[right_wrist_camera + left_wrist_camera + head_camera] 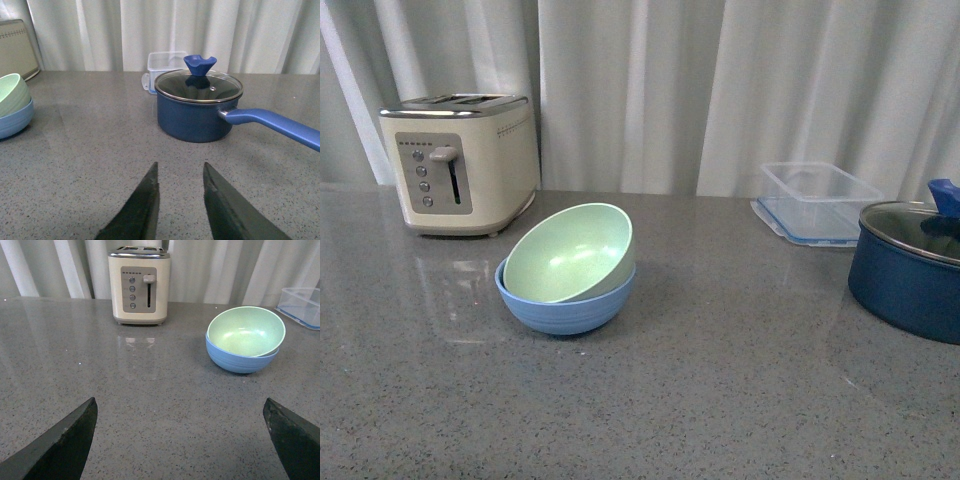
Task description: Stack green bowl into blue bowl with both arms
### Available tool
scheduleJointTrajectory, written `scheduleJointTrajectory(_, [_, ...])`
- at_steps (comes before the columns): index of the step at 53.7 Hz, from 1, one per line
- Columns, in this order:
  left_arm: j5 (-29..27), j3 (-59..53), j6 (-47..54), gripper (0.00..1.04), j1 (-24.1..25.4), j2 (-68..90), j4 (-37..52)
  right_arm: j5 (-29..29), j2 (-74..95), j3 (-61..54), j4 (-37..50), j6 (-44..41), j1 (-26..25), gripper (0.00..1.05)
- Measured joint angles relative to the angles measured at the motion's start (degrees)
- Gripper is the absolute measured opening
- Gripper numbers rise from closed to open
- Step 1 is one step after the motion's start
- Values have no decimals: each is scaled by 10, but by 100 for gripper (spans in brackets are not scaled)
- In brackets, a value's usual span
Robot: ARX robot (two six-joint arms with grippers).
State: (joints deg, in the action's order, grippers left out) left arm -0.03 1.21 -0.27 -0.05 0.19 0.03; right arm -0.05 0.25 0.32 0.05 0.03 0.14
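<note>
The green bowl (570,252) sits tilted inside the blue bowl (566,304) on the grey counter, left of centre in the front view. Both also show in the left wrist view, green bowl (246,331) in blue bowl (240,359), and at the edge of the right wrist view, green bowl (12,93) and blue bowl (15,120). No arm shows in the front view. My left gripper (180,407) is open and empty, well back from the bowls. My right gripper (180,169) is partly open and empty above bare counter, apart from the bowls.
A cream toaster (460,163) stands behind the bowls at the back left. A clear plastic container (817,202) sits at the back right. A dark navy pot with glass lid (912,268) stands at the right; its long handle (275,126) points sideways.
</note>
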Motion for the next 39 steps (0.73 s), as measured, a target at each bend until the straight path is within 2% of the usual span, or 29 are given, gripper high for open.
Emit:
scheduleJointTrajectory(5, [0,0,0,98,0,0,0,0,0,0,0,0,0,45])
scheduleJointTrajectory(13, [0,0,0,98,0,0,0,0,0,0,0,0,0,82])
scheduleJointTrajectory(17, [0,0,0,98,0,0,0,0,0,0,0,0,0,97])
scheduleJointTrajectory(39, [0,0,0,98,0,0,0,0,0,0,0,0,0,95])
